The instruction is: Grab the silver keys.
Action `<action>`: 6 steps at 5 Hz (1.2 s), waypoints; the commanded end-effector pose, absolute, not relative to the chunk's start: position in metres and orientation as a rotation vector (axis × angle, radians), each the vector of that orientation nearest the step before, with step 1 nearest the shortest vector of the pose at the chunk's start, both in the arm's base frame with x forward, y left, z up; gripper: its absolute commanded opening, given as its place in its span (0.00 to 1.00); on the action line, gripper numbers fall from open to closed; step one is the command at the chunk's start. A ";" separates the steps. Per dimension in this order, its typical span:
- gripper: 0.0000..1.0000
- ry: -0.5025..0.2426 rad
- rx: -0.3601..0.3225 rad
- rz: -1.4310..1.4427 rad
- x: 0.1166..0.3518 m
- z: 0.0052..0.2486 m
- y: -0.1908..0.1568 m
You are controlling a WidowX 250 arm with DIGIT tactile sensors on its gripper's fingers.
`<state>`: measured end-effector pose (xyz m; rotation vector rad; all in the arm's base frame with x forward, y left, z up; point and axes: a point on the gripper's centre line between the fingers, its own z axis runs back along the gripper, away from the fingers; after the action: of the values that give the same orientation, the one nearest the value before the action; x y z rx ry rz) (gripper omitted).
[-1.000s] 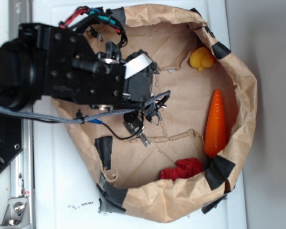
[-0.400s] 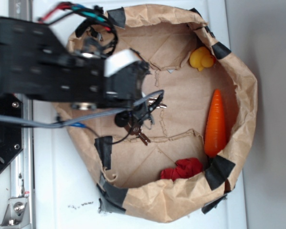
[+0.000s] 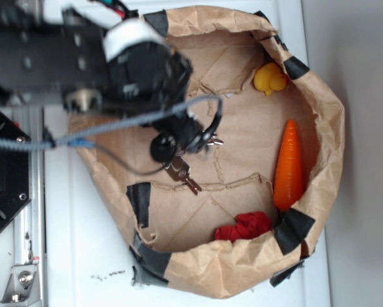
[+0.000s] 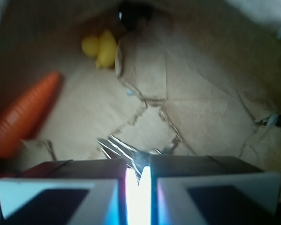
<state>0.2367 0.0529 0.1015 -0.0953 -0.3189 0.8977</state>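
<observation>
Gripper point(image 4: 138, 180) has its fingers pinched nearly together above the silver keys point(image 4: 126, 152), blades showing ahead of the tips. In the exterior view the keys point(image 3: 190, 167) lie under the blurred black arm point(image 3: 82, 61) in the left-middle of the paper tray point(image 3: 332, 121), on the floor. Carrot point(image 3: 288, 167) lies at the right wall, yellow duck point(image 3: 270, 79) upper right, red cloth point(image 3: 245, 226) at the bottom.

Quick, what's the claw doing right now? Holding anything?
Claw: closed and empty above the silver keys; in the wrist view they lie beyond its nearly touching pads.
</observation>
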 end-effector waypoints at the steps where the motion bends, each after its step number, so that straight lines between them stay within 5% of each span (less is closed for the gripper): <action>1: 0.00 -0.392 -0.094 0.924 0.231 0.118 0.070; 2: 1.00 -0.356 -0.081 0.965 0.228 0.116 0.070; 4: 1.00 -0.236 -0.014 1.009 0.198 0.111 0.071; 6: 1.00 -0.188 -0.031 0.958 0.188 0.102 0.064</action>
<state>0.1947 0.0488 0.0908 -0.0307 -0.1596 0.9389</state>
